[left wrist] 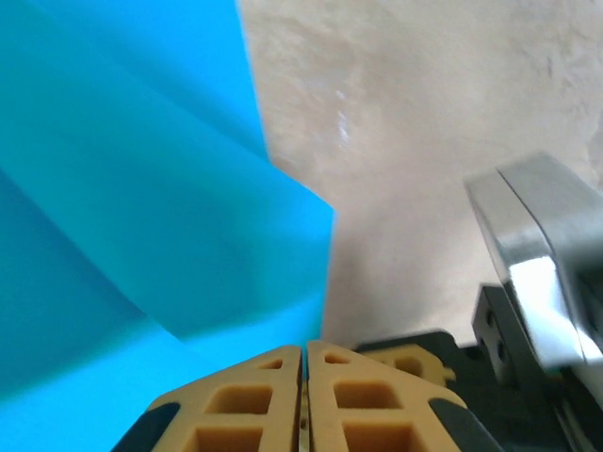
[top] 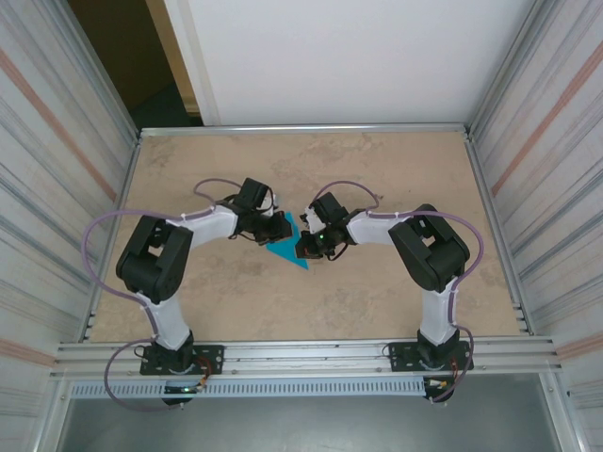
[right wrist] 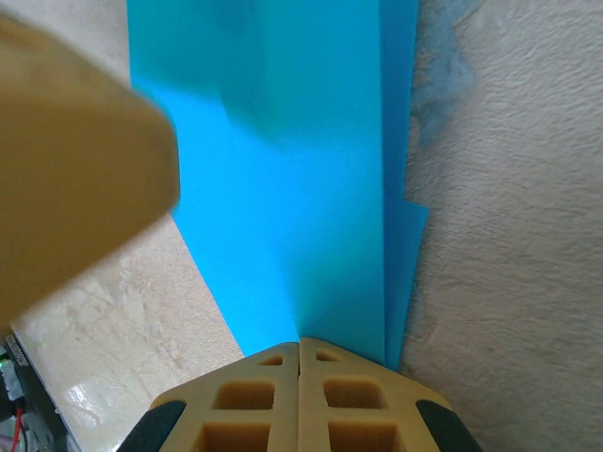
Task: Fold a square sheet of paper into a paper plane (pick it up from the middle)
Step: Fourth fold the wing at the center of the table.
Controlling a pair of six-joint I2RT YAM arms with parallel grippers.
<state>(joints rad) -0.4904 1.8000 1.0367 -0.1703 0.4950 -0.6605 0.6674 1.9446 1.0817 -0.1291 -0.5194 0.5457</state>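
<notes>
Teal paper plane (top: 287,250) (left wrist: 141,188) (right wrist: 283,188) mid-table (top: 377,160), folded to a point, one end pinched in the closed right gripper (top: 306,247) (right wrist: 301,344), left gripper (top: 273,229) (left wrist: 303,353) jaws pressed together touching its other edge

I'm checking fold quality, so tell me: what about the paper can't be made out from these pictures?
- Top view: paper plane is tiny; left pincer and right pincer cover its upper edges, creases unreadable.
- Left wrist view: frame edges cut the paper off, so its outline is incomplete.
- Right wrist view: a blurred tan shape hides the paper's top-left corner.
</notes>
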